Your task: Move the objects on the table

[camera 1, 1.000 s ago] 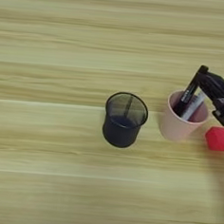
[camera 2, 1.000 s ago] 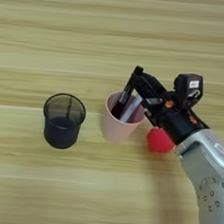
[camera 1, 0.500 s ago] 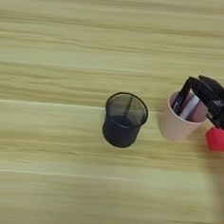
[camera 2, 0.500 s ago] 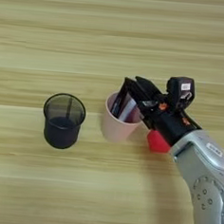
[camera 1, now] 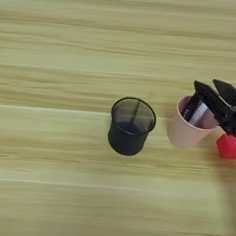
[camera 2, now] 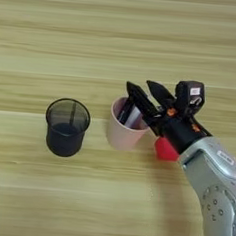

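The right gripper [camera 2: 145, 89] has its fingers spread, empty, above the pink cup [camera 2: 123, 131] holding the marker pen [camera 2: 126, 112]; light, rigid, slippery, so best pinched mid-barrel.

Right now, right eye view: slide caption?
Open gripper above pink cup holding marker; mesh cup left, red cube right.

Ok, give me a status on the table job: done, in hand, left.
Done: the marker pen sits inside the pink cup, leaning on its wall. In hand: nothing; the right pincer hangs open over the cup's rim. Left: the red cube lies on the table to the right of the pink cup, and the black mesh pen cup stands apart to its left.
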`<state>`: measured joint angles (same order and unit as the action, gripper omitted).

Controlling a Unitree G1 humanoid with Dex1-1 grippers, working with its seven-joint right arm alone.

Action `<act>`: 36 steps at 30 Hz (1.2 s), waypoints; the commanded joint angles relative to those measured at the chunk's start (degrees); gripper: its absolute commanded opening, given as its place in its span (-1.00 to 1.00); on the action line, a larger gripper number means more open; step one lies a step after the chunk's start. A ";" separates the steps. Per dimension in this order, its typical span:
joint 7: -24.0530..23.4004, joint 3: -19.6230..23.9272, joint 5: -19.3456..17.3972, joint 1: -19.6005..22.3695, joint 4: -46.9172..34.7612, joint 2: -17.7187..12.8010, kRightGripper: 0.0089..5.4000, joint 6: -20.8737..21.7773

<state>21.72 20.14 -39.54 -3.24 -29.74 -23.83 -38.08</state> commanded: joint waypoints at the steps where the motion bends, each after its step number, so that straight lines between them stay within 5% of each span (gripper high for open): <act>1: -0.09 0.76 0.48 2.23 -3.41 -0.97 0.29 3.43; 19: 2.72 -0.72 1.10 0.75 -6.33 -1.27 0.98 5.96; 36: 9.45 -8.69 2.02 -4.27 -12.94 -1.29 0.98 7.46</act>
<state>31.07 11.90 -38.26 -8.70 -40.34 -24.01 -33.13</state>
